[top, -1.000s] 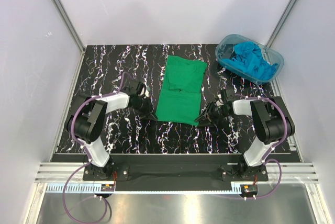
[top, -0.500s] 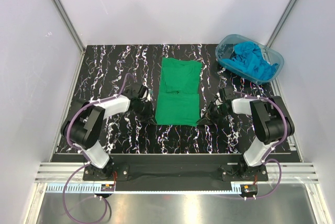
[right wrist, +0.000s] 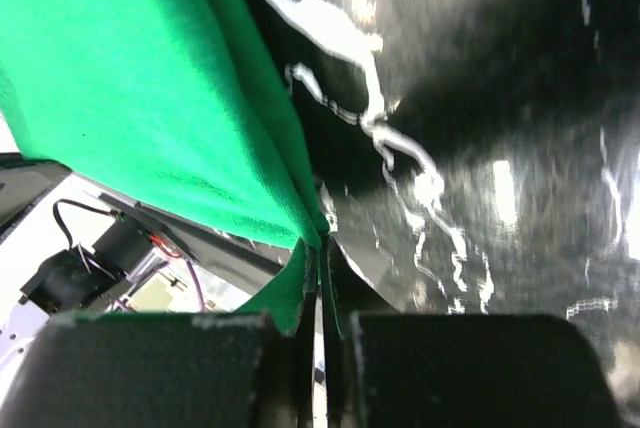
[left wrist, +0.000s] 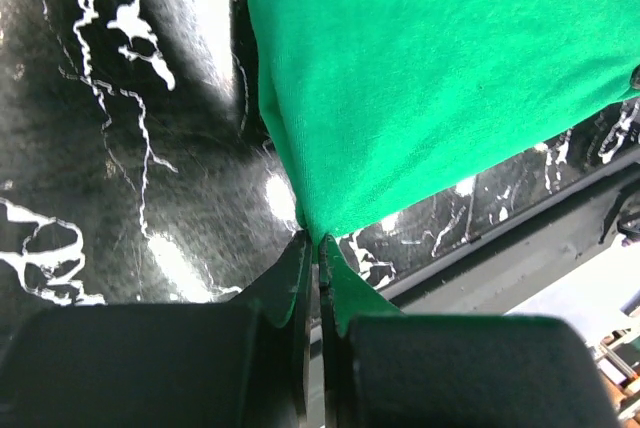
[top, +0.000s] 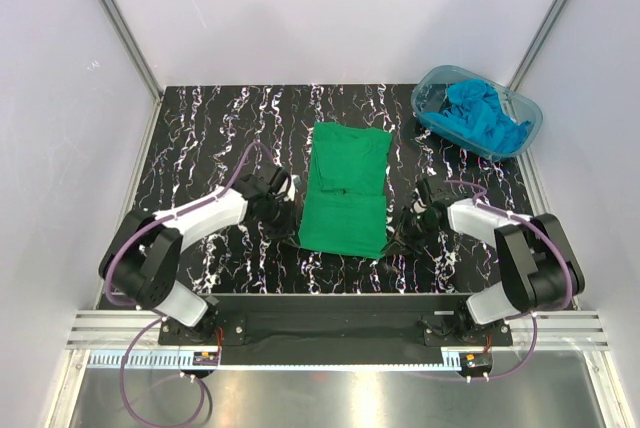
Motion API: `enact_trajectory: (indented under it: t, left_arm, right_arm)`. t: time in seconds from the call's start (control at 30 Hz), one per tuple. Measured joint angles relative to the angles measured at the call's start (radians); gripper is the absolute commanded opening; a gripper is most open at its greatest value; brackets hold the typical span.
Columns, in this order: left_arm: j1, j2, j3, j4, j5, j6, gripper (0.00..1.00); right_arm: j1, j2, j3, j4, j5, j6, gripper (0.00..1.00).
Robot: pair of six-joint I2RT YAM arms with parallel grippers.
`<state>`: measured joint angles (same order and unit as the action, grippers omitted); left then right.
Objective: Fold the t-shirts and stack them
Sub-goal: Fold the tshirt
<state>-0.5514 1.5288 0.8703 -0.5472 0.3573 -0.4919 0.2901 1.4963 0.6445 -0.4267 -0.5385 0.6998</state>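
Top external | pinching green t-shirt near-left corner with left end effector | pinching near-right corner with right end effector | shirt flat mid-tabletop | turquoise t-shirts heaped in tub, far right

Clamping a corner of the green t-shirt between the two dark fingers of the left claw at the bottom centre of the frame, fingertips pressing together with the green cloth reflected on the right-hand finger below the pinch. Spreading up and right from that point, filling the upper right of the frame as a smooth bright sheet. Casting a dark shadow along its left hem onto the black, white-veined table taking up the left side. Showing a grey edge strip at the lower right, with blurred pale shapes beyond it.
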Motion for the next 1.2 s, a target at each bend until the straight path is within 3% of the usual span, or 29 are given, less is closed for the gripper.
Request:
enact_trajectory:
  t: [0.47, 0.87, 1.2]
  left_arm:
    - [-0.04, -0.112, -0.057, -0.034, 0.005, -0.011, 0.0]
    - [-0.101, -0.397, -0.211, -0.051, 0.009, -0.115, 0.0]
    - [-0.133, -0.493, -0.211, -0.135, 0.01, -0.187, 0.0]
  right_arm:
    - [0.011, -0.091, -0.028, -0.094, 0.006, -0.011, 0.0]
    - [0.093, -0.359, -0.082, -0.204, 0.026, 0.04, 0.0]
    - [0.138, -0.462, -0.071, -0.317, 0.053, 0.1, 0.0]
